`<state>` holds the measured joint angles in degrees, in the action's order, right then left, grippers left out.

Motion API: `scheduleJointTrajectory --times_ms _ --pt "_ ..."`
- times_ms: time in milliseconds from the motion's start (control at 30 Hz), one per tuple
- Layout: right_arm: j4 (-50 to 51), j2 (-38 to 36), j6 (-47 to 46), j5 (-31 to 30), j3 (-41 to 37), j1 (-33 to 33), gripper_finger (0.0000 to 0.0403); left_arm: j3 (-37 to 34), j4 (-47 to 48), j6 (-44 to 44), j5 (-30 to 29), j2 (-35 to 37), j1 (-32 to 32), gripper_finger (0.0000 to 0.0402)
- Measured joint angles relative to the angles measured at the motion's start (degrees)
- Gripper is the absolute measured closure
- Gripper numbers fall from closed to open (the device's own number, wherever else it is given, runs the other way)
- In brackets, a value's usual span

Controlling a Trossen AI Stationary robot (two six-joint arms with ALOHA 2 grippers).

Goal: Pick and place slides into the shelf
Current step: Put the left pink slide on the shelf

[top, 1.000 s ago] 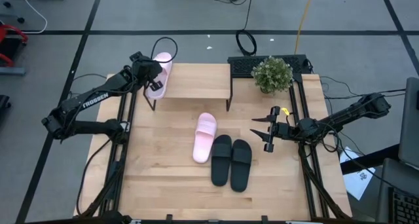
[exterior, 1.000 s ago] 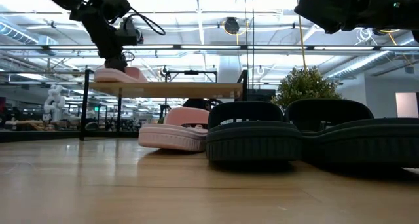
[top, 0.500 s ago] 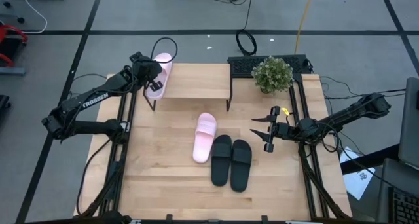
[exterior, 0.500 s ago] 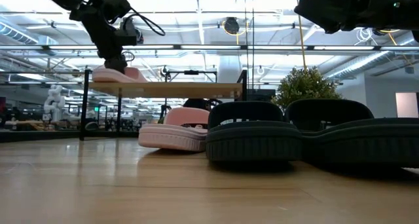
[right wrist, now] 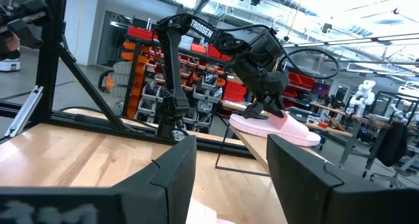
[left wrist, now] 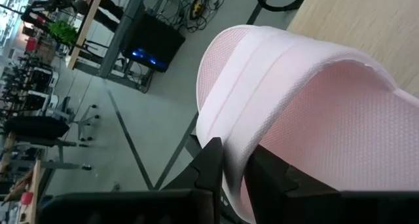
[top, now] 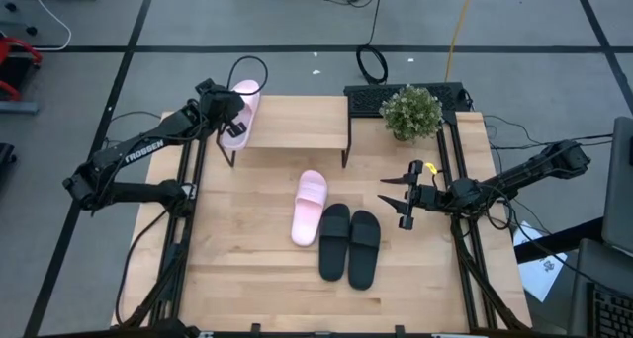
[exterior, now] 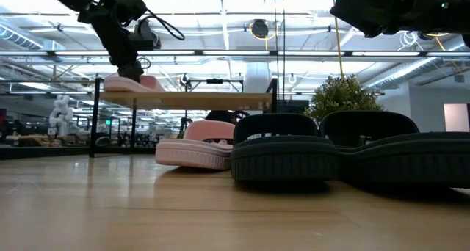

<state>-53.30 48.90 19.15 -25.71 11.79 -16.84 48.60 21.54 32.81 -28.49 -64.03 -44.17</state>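
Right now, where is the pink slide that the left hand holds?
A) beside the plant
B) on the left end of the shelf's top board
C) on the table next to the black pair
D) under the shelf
B: the left hand grips the pink slide resting on the left end of the shelf, seen on its top board in the low view.

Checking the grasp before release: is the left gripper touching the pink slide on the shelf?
Touching. The left wrist view shows the left gripper pinching the pink slide's edge.

Left gripper (exterior: 131,69) clamps pink slide (exterior: 132,83) on shelf (exterior: 187,98); black slides (exterior: 286,150) foreground.
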Motion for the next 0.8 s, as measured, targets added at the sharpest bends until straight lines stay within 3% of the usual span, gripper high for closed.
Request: scheduleJointTrajectory --times_ms 800 --pt "-0.02 0.0 -0.01 0.0 0.02 -0.02 0.0225 0.0 0.46 -0.1 -0.07 0.0 1.19 0.0332"
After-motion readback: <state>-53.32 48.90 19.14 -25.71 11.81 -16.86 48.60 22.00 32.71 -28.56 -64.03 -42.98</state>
